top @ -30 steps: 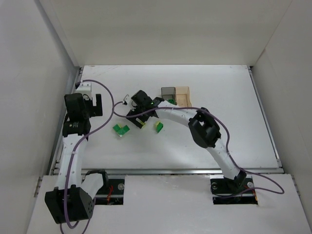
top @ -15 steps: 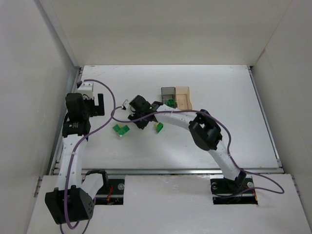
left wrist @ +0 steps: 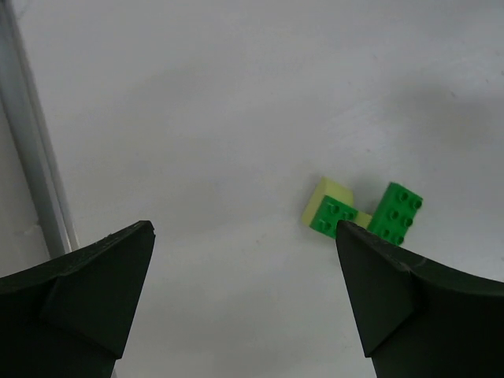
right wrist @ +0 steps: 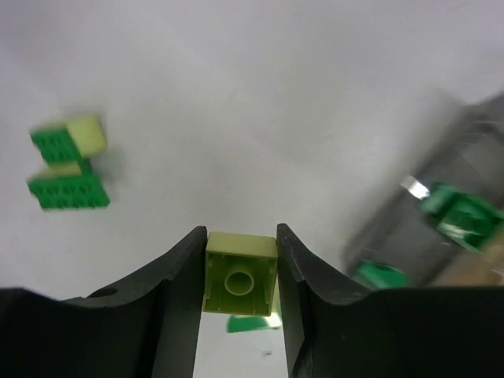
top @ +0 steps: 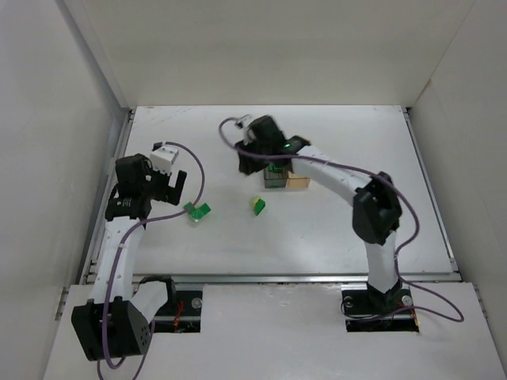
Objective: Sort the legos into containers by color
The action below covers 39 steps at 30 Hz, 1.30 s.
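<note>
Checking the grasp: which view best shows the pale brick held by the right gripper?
Right wrist: the pale brick sits clamped in the right gripper, hollow underside facing the camera. Top view hides it under that gripper; left wrist misses it.

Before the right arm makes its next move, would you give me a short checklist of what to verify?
1. Grip on the pale yellow-green plastic brick: ok, pinched squarely between the fingers of the right end effector.
2. Brick above the pale orange translucent box: not ok; it hangs over bare table, beside the smoky grey translucent box.
3. Grey box holds only dark green bricks: ok, as far as visible.
4. Orange box free to receive: cannot tell; the right arm hides most of it.
5. Left end effector out of the way: ok; open, empty, above the loose bricks far to the left.
</note>
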Motion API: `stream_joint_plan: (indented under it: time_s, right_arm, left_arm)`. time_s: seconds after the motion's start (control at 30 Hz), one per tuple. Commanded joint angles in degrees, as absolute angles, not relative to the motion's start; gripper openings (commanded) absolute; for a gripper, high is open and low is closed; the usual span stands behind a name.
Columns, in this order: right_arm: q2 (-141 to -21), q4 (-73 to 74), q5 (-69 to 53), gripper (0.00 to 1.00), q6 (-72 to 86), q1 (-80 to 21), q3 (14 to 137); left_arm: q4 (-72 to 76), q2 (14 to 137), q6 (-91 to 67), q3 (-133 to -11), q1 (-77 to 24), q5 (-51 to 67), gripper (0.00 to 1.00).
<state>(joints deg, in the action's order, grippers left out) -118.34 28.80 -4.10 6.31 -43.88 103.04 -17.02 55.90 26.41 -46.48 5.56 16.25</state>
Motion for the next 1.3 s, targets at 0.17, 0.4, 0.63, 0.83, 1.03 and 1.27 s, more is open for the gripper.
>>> stream_joint_plan:
  time_s: [0.17,0.4,0.63,0.83,1.03,1.27]
  right_arm:
    - [-104.5,21.2,0.5,0.00,16.9,-28.4,93.7]
    - [-109.5,25.3,4.1,0.00,14.2,-24.3,94.3]
    - [-112.1,28.2,3.4,0.16,14.2,-21.3,95.9]
    - [-110.1,26.5,2.8,0.73,13.0,-21.3,93.2]
    - [-110.1,26.5,-0.4,0.81,11.1,-21.3,94.3]
    - [-108.3,25.9,-2.3,0.81,10.5,-21.3,93.8]
  left_arm:
    - [-26.6,66.3,34.4,-51.9,0.6,18.9,0.98]
    - [-32.9,76.4,36.1,-61.9,-3.1,14.9,0.93]
    - [-32.9,78.0,31.7,-62.4,-16.3,9.8,0.93]
    - [-31.4,81.6,26.9,-61.0,-18.4,5.5,0.91]
    - [-32.7,84.3,25.6,-61.5,-21.6,0.9,0.83]
    - [-33.7,85.3,21.8,-59.4,-27.6,-7.0,0.82]
